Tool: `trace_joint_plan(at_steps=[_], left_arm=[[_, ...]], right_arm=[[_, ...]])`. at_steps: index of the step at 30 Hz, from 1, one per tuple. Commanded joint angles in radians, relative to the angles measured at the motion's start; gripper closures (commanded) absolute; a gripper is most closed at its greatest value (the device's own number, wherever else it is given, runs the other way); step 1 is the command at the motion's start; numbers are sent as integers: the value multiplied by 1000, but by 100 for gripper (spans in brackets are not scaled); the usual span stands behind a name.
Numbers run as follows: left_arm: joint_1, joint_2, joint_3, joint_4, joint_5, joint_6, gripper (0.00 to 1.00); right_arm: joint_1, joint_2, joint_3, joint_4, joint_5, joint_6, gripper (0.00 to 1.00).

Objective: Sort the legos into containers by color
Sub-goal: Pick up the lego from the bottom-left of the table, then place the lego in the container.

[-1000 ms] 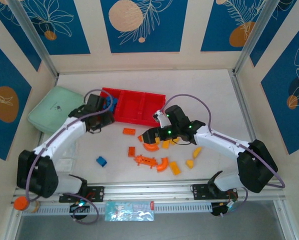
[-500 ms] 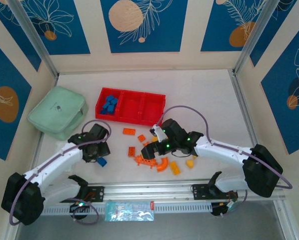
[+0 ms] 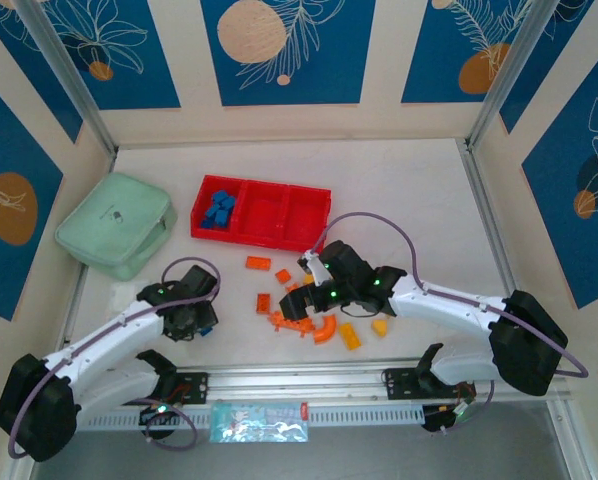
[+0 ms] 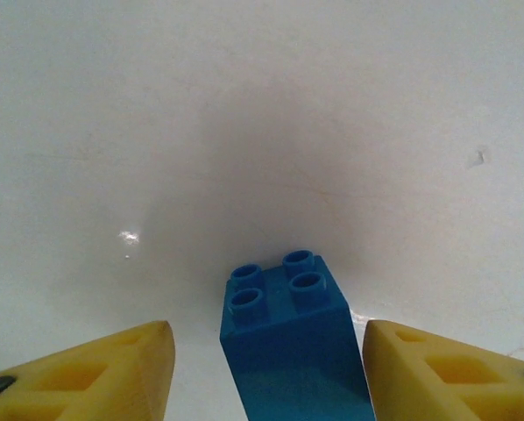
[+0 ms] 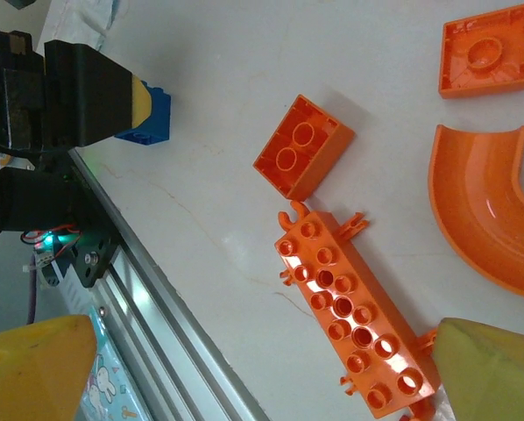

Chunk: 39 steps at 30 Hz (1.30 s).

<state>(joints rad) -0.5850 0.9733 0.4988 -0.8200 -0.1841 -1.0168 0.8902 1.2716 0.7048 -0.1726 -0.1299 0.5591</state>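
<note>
Change: left tool [image 4: 268, 331], at the red tray [image 3: 264, 240] before, now straddles a blue studded brick [image 4: 293, 351] on the bench [image 4: 244, 105].
Left tool: released, gaps either side.
Right tool [image 5: 266, 326]: spread wide over glossy orange legos [image 5: 354, 316].

I find the left arm [image 3: 104, 345] stretched low from its base toward the middle of the table. Its wrist is pitched down and the left gripper [image 3: 194, 322] sits close to the surface, its yellow fingers [image 4: 104, 373] parted. The right arm [image 3: 449, 303] reaches leftward with its elbow out to the right. The right gripper [image 3: 297, 302] points slantwise down to the left, its fingers spread wide.
</note>
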Motion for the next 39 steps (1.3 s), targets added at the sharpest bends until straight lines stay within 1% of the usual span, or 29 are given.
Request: trace_joint_plan(at_steps=[1, 5, 9, 11, 13, 17, 21, 24, 27, 29, 31, 34, 37, 39], left_arm=[[-10, 20, -6, 18, 13, 2, 45], [-12, 54, 2, 34, 21, 14, 56], [-13, 67, 3, 62, 31, 27, 61], [-15, 67, 19, 51, 27, 38, 64], [-14, 61, 56, 7, 1, 54, 67], [-13, 37, 158, -62, -42, 107, 69], [-9, 51, 282, -82, -74, 178, 69], [20, 114, 398, -94, -91, 264, 69], [78, 208, 515, -89, -83, 351, 69], [131, 281, 595, -79, -53, 400, 70], [176, 341, 655, -45, -18, 432, 70], [226, 443, 757, -8, -10, 481, 71], [282, 566, 859, 6, 18, 501, 70], [304, 637, 911, 26, 12, 505, 71]], right_arm=[[7, 14, 30, -13, 4, 9, 1], [5, 29, 46, -18, -3, 7, 1], [2, 32, 61, -32, -14, -3, 1], [-3, 31, 70, -43, -15, -7, 1], [-13, 27, 80, -57, -24, -7, 1], [-20, 18, 107, -74, -30, -1, 1], [-25, 19, 146, -87, -27, 13, 1], [-29, 27, 188, -104, -24, 10, 1], [-48, 43, 238, -119, -22, 14, 1], [-64, 54, 269, -122, -27, 16, 1], [-82, 64, 302, -132, -24, 19, 1], [-112, 80, 339, -124, -33, 22, 1], [-153, 108, 379, -132, -49, 29, 1], [-181, 123, 400, -134, -73, 32, 1]])
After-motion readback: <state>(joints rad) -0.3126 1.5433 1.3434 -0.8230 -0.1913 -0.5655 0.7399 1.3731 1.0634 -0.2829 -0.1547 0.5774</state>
